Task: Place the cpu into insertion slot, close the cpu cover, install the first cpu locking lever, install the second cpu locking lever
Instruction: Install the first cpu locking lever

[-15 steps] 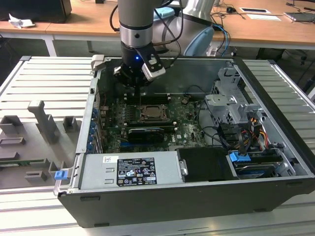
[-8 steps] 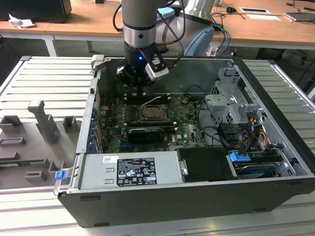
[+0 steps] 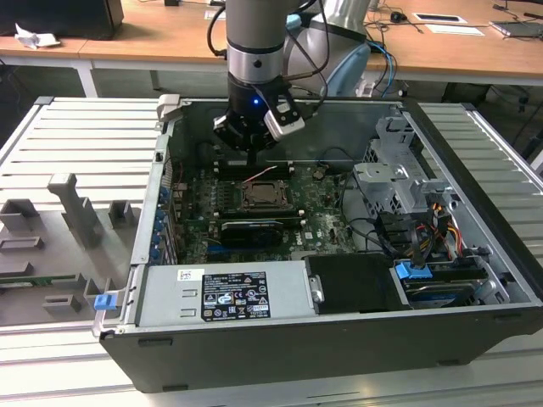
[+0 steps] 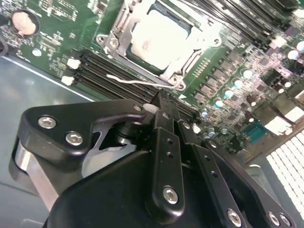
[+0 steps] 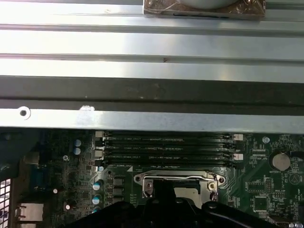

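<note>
The cpu [image 4: 159, 35] lies flat in the insertion slot [image 3: 267, 197], its silver-grey top showing through the cut-out of the cpu cover [image 4: 190, 59], which lies down over it. One thin wire locking lever [image 4: 130, 80] stands loose off the socket's edge beside the memory slots; in the exterior view this lever [image 3: 261, 175] slants upward. My gripper [image 4: 161, 100] hangs just above and beside that lever with its fingers pressed together and nothing visible between them. In the exterior view the gripper [image 3: 253, 161] sits behind the socket, over the memory slots.
Black memory slots [image 5: 166, 149] run along the socket's far side. A long black card [image 3: 250, 229] lies in front of the socket, a silver power supply [image 3: 229, 292] at the case front, and a drive cage [image 3: 394, 182] with cables on the exterior view's right. Grey fixtures [image 3: 76, 212] stand outside on the left.
</note>
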Controlling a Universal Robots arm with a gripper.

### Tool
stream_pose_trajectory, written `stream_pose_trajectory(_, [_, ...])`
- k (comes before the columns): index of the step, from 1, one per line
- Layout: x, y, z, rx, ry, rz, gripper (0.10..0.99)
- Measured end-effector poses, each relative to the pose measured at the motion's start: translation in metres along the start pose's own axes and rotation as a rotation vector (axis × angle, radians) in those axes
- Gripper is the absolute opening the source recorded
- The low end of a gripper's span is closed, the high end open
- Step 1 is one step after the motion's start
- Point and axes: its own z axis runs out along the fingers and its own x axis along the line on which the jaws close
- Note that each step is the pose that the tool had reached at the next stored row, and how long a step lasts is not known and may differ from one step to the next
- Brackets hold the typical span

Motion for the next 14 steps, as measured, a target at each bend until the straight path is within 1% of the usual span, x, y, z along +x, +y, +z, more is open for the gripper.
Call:
stream_pose_trajectory(1, [-0.0013,0.0000,0.0002,0.000,0.0001,0.000,0.106])
stream_pose_trajectory(3, [-0.0069,-0.0002,0.0006,0.000,0.0002,0.000,0.106])
stream_pose_trajectory(4, [-0.0086,-0.0003,0.0021,0.000,0.0002,0.000,0.106])
stream_pose_trajectory(5, [-0.0087,-0.0005,0.0033,-0.003,0.0001,0.000,0.106])
stream_pose_trajectory(6, [-0.0087,-0.0005,0.0039,-0.013,-0.0001,-0.001,0.106])
stream_pose_trajectory(9, [-0.0087,-0.0005,0.0053,-0.036,-0.0005,-0.002,0.106])
stream_pose_trajectory(11, [-0.0086,-0.0008,0.0076,-0.039,-0.0008,-0.002,0.106])
stream_pose_trajectory(12, [-0.0086,-0.0010,0.0099,-0.040,-0.0009,-0.003,0.106])
stream_pose_trajectory(14, [-0.0086,-0.0011,0.0118,-0.040,-0.0010,-0.004,0.106])
